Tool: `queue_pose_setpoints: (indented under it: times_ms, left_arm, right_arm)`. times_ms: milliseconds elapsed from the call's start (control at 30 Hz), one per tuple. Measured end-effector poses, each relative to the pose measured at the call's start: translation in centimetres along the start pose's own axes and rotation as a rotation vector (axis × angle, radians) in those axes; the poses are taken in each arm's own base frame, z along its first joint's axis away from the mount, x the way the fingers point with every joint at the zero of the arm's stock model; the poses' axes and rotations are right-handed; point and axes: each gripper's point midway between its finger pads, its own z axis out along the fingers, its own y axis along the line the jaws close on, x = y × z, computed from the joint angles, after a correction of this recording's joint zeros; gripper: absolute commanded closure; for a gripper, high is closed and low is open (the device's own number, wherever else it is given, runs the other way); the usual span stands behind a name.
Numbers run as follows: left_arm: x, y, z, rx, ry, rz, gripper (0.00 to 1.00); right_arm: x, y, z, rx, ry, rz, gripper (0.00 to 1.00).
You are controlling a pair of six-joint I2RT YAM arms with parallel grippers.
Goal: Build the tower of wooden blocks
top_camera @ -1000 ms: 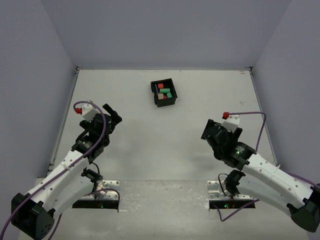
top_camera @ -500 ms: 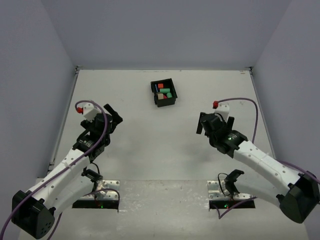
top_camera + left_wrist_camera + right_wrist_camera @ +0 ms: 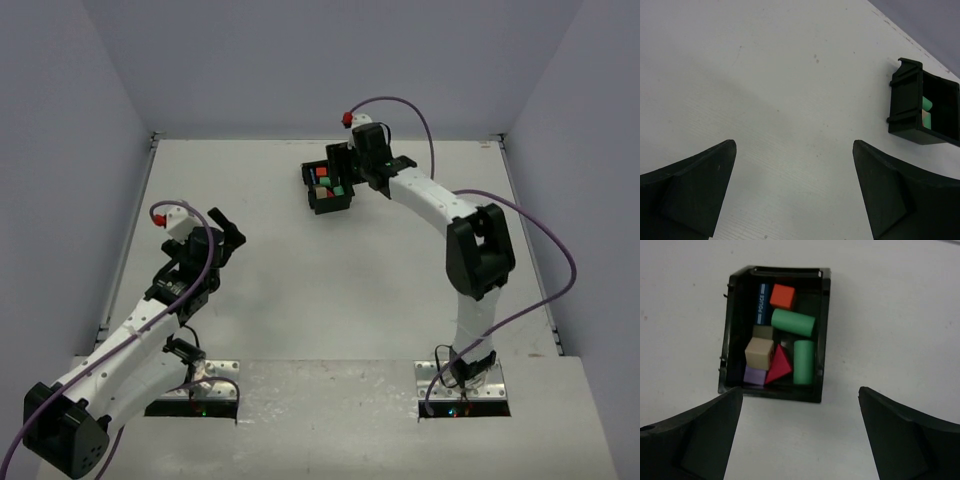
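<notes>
Wood blocks loose in black bin look light, stiff, slick-painted, so pinch flat cube faces, not round cylinders; right fingers and left fingers spread, empty.

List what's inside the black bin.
Red cube, two green cylinders, two tan blocks, crimson wedge, purple block, blue block; anything beneath them in the black bin is covered.

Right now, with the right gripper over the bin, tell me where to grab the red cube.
Probably best: take the red cube by two opposite flat side faces, coming straight down from above. The black bin walls it in, and the blue block and green cylinder crowd two sides.
</notes>
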Motion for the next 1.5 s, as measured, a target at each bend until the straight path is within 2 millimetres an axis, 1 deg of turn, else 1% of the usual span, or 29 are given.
queue_pose_setpoints:
  times_ms: [33, 100, 167, 267, 333, 400, 433, 500, 700, 733, 767, 833, 900, 1000, 1200, 1267, 1333, 1433, 1500]
  left_arm:
    - [0.0, 0.0, 0.0, 0.0, 0.0, 0.0, 0.0]
    - [0.0, 0.0, 0.0, -0.001, 0.0, 0.0, 0.0]
    - [0.1, 0.0, 0.1, -0.004, 0.0, 0.002, 0.0]
    - [0.2, 0.1, 0.2, -0.009, 0.004, 0.007, 0.0]
    - [0.3, 0.1, 0.3, -0.011, 0.006, 0.009, 0.0]
    - [0.4, 0.1, 0.3, -0.014, 0.009, 0.012, 0.0]
    - [0.5, 0.1, 0.4, -0.015, 0.01, 0.013, 0.0]
    - [0.6, 0.2, 0.4, -0.018, 0.013, 0.017, 0.0]
    - [0.8, 0.3, 0.6, -0.024, 0.019, 0.024, 0.0]
    - [0.8, 0.3, 0.6, -0.025, 0.019, 0.024, 0.0]
    - [0.8, 0.3, 0.6, -0.025, 0.019, 0.024, 0.0]
    - [0.8, 0.3, 0.6, -0.026, 0.018, 0.024, 0.0]
    - [0.8, 0.3, 0.6, -0.028, 0.018, 0.025, 0.0]
    - [0.8, 0.3, 0.6, -0.028, 0.018, 0.025, 0.0]
    - [0.9, 0.3, 0.7, -0.03, 0.022, 0.028, 0.0]
    - [1.0, 0.3, 0.7, -0.029, 0.023, 0.029, 0.0]
    - [1.0, 0.3, 0.7, -0.026, 0.026, 0.028, 0.0]
    - [1.1, 0.2, 0.7, -0.021, 0.031, 0.028, 0.0]
    - [1.2, 0.1, 0.6, -0.015, 0.037, 0.028, 0.0]
  right_arm:
    - [-0.3, 0.4, 1.3, -0.012, 0.006, -0.008, 0.08]
    - [-0.2, 0.8, 3.7, -0.028, 0.024, -0.023, 0.13]
    - [1.0, 1.0, 5.4, -0.034, 0.057, -0.037, 0.16]
    - [3.7, 0.4, 7.3, -0.01, 0.124, -0.059, 0.21]
    - [5.4, -0.4, 8.0, 0.022, 0.166, -0.072, 0.29]
    - [6.2, -1.0, 8.5, 0.046, 0.184, -0.081, 0.47]
    - [6.5, -1.3, 8.5, 0.058, 0.194, -0.082, 0.51]
    - [6.9, -1.8, 8.5, 0.074, 0.202, -0.081, 0.64]
    - [8.6, -2.7, 8.7, 0.097, 0.203, -0.073, 0.81]
    - [9.0, -2.8, 8.4, 0.099, 0.206, -0.074, 0.84]
    - [9.4, -3.0, 8.0, 0.104, 0.211, -0.077, 0.9]
    - [9.5, -3.3, 6.9, 0.113, 0.211, -0.084, 0.97]
    - [9.2, -3.8, 5.6, 0.132, 0.205, -0.107, 0.98]
    - [8.9, -4.7, 3.0, 0.177, 0.19, -0.157, 0.99]
    - [7.5, -6.7, -2.6, 0.331, 0.14, -0.353, 1.0]
    - [7.5, -7.1, -4.3, 0.382, 0.135, -0.426, 1.0]
    - [8.0, -7.4, -5.7, 0.43, 0.142, -0.502, 1.0]
    - [9.7, -8.1, -7.7, 0.5, 0.183, -0.623, 1.0]
    - [10.8, -8.6, -8.6, 0.548, 0.223, -0.707, 1.0]
